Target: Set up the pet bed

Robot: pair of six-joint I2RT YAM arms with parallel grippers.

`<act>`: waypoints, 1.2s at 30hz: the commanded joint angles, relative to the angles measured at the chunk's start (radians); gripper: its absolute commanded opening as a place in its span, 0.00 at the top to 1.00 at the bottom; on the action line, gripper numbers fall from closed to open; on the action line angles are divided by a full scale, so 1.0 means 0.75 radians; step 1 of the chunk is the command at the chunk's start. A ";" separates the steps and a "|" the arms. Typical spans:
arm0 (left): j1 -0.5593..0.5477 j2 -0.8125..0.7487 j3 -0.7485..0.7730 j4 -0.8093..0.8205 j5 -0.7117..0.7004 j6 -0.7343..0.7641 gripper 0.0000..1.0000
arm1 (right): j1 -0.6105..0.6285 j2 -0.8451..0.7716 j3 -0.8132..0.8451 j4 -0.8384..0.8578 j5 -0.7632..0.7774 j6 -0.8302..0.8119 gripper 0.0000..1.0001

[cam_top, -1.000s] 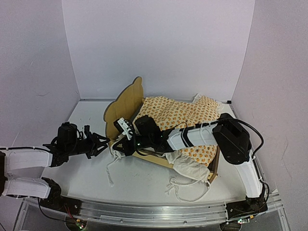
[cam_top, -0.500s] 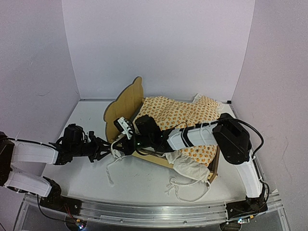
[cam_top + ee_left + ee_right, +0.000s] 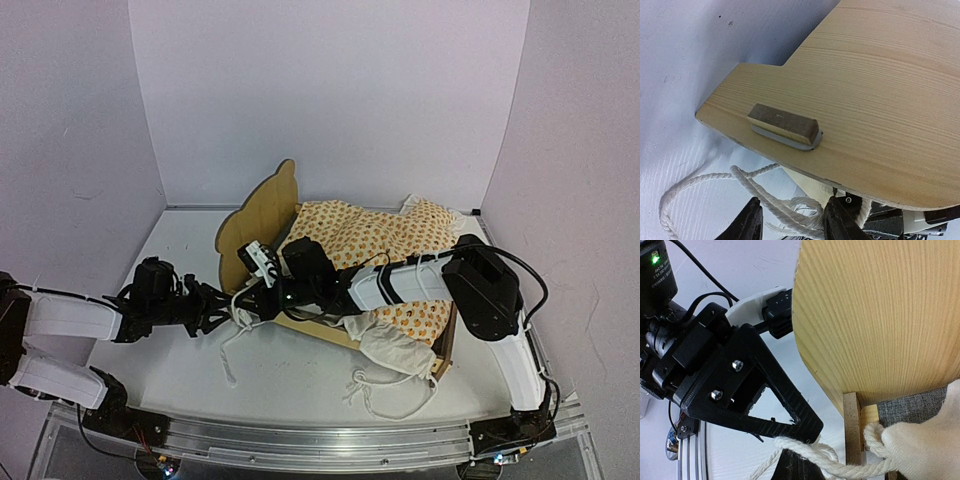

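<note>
Mostly, the plywood pet bed wears orange bedding.

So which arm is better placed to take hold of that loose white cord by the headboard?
Probably the left. The left gripper is open with the white cord lying between its fingers, beside the headboard of the pet bed. The right gripper is shut, apparently pinching that cord.

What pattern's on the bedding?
The bedding: small orange print on cream, best in the top view.
</note>
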 commanded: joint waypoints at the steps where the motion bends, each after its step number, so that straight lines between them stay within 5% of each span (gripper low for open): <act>1: -0.033 -0.012 0.028 0.190 0.053 -0.081 0.58 | 0.031 0.012 0.023 0.048 -0.037 -0.032 1.00; 11: -0.042 -0.080 -0.015 0.233 0.037 -0.162 0.57 | 0.048 0.020 0.019 0.037 -0.024 -0.059 1.00; 25: -0.069 -0.127 -0.050 0.280 0.046 -0.219 0.70 | 0.063 0.028 0.013 0.101 0.129 -0.071 1.00; 36: -0.070 -0.155 -0.110 0.301 -0.006 -0.238 0.95 | 0.063 -0.029 -0.078 0.170 0.205 -0.085 1.00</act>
